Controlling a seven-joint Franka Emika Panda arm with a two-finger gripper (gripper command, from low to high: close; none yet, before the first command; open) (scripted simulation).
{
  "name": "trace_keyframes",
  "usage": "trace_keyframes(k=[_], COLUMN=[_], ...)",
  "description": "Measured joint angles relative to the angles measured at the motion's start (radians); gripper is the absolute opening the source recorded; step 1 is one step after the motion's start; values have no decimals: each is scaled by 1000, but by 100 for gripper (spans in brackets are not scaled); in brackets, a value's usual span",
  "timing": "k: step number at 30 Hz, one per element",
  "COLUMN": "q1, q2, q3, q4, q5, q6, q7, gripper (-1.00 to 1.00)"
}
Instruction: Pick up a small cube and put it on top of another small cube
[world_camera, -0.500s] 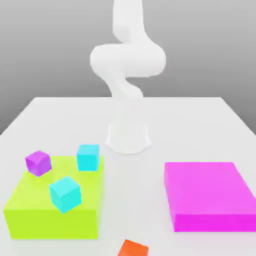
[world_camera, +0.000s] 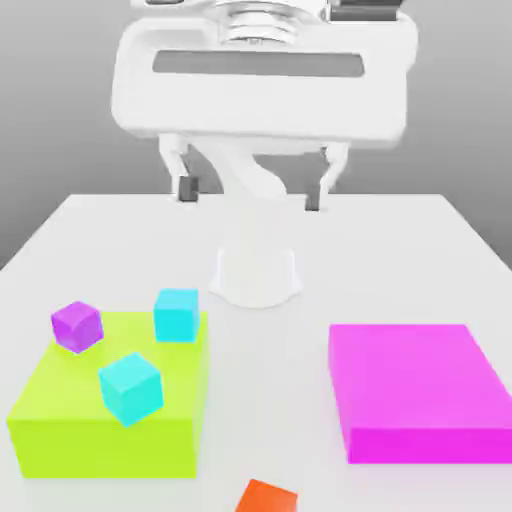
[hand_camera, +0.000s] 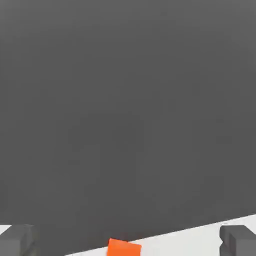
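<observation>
The small orange-red cube (world_camera: 266, 497) lies on the white table at the front edge of the exterior view, and it also appears in the hand view (hand_camera: 123, 247) near the table's rim. My gripper (world_camera: 250, 197) hangs high above the table's middle, close to the camera, open with nothing between its dark fingertips (world_camera: 186, 188). In the hand view the fingers (hand_camera: 15, 240) stand far apart. Two cyan cubes (world_camera: 176, 314) (world_camera: 130, 387) and a purple cube (world_camera: 77, 326) sit on the lime-green block (world_camera: 100, 430), well below and to the exterior view's left of the gripper.
A flat magenta block (world_camera: 415, 390) lies at the exterior view's right. The arm's white base (world_camera: 257, 275) stands at the table's middle back. Bare white table (world_camera: 260, 380) runs between the two blocks.
The hand has swung into the exterior view from above and now fills its upper part, fingers spread. The cubes and blocks have not moved.
</observation>
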Motion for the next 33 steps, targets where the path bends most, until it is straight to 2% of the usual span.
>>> trace_keyframes(k=[7, 13, 17, 18, 25, 29, 33], q1=[0, 5, 21, 26, 26, 12, -29], q2=[252, 463, 608, 640, 645, 524, 387], q3=[0, 2, -17, -23, -23, -4, -38], q4=[-2, -4, 18, 24, 25, 1, -44], q5=[-15, 17, 3, -2, -4, 22, -2], q6=[76, 144, 246, 271, 276, 179, 82], q7=[96, 147, 168, 172, 174, 154, 103], gripper=[0, 0, 0, -100, -100, -100, -100])
